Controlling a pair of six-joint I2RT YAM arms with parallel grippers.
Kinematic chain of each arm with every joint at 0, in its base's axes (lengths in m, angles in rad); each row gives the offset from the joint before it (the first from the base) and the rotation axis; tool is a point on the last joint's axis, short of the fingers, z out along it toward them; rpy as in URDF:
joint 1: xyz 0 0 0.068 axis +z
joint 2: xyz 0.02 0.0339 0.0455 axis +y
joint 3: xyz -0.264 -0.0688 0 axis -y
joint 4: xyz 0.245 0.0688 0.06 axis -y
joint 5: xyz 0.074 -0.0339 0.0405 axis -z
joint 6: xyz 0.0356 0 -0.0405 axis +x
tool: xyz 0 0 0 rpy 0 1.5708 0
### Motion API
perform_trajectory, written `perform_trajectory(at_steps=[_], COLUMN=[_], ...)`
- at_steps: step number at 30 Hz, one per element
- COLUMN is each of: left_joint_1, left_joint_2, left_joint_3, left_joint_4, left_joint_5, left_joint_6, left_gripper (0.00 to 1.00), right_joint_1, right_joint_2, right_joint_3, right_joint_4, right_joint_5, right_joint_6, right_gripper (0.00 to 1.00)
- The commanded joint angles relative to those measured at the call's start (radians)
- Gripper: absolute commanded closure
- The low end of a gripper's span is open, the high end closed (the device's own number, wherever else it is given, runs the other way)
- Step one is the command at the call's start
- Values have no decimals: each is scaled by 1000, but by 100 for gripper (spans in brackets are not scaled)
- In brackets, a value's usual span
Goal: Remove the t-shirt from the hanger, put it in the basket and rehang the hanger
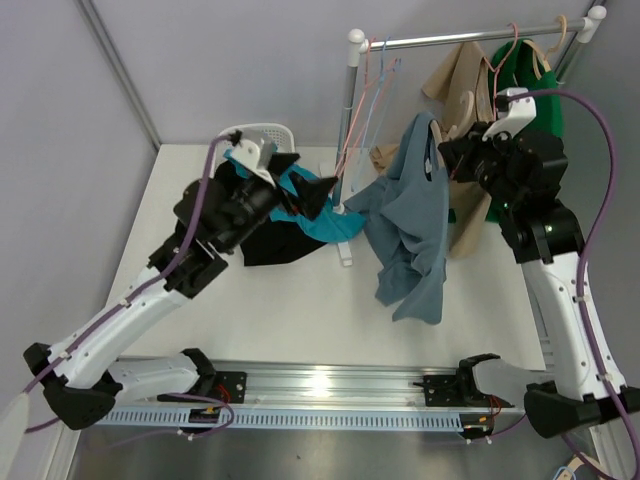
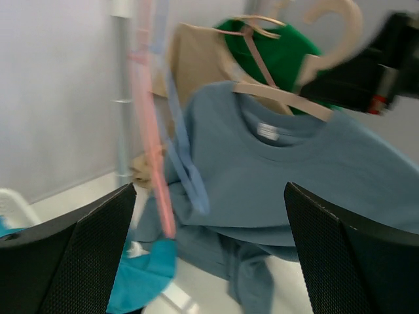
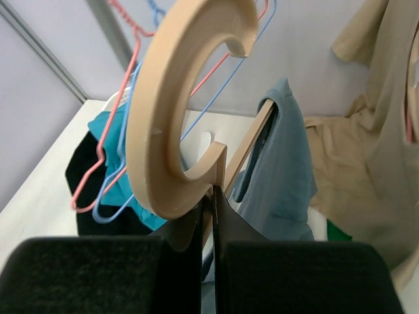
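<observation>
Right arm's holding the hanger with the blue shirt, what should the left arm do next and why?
Probably bring the left gripper down and close on the blue t-shirt near its hem: it is open, facing the shirt, not touching, while the right gripper is shut on the wooden hanger.

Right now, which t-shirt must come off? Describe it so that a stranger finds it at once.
Look at the clothes rail at the table's far right corner. Just before it, a wooden hanger is pinched in the right arm's jaws. The t-shirt on it is grey-blue, unlike the tan garment and green garment on the rail.
</observation>
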Motion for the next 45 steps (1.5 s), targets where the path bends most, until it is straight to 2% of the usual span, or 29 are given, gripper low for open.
perform_trajectory(at_steps=[1, 2, 4, 6, 10, 13, 20, 24, 27, 31, 32, 33, 34, 35, 39, 44, 45], left_joint_1=[-153, -233, -343, -405, -578, -664, -706, -704, -680, -623, -617, -608, -599, -598, -612, -741, -756], left_joint_2=[-55, -79, -101, -125, -145, -155, -101, -11, 98, 216, 232, 244, 264, 275, 235, 96, 77], left_joint_3=[-66, -99, -145, -205, -296, -348, -414, -465, -425, -374, -371, -339, -330, -293, -314, -403, -425], left_joint_4=[99, 107, 116, 116, 140, 150, 222, 344, 355, 360, 361, 349, 340, 306, 335, 335, 334], left_joint_5=[-105, -115, -148, -168, -207, -214, -199, -274, -299, -248, -204, -173, -150, -132, -53, -52, 17], left_joint_6=[103, 114, 116, 105, 79, 64, 74, 104, 98, 67, 67, 64, 61, 53, 38, 59, 56], left_gripper=[1, 0, 0, 0, 1, 1, 1, 1, 1, 2, 13, 37, 82, 99, 99, 99, 99], right_joint_1=[91, 139, 174, 194, 199, 198, 201, 201, 205, 207, 210, 210, 210, 210, 211, 202, 199], right_joint_2=[-100, -109, -126, -129, -132, -119, -71, -66, -65, -68, -73, -71, -76, -73, -57, -10, 7], right_joint_3=[-39, -51, -90, -113, -151, -156, -102, -82, -58, -44, -44, -45, -45, -45, -51, -56, -59], right_joint_4=[0, -13, -26, -41, -38, -26, -33, -26, -38, -49, -52, -52, -52, -55, -52, -29, -24], right_joint_5=[192, 291, 366, 448, 510, 515, 481, 473, 467, 460, 458, 458, 461, 470, 495, 545, 550], right_joint_6=[65, 70, 91, 123, 154, 157, 182, 185, 183, 182, 179, 179, 176, 171, 148, 97, 93], right_gripper=[100, 100, 100, 100, 100, 100, 100, 100, 100, 100, 100, 100, 100, 100, 100, 100, 100])
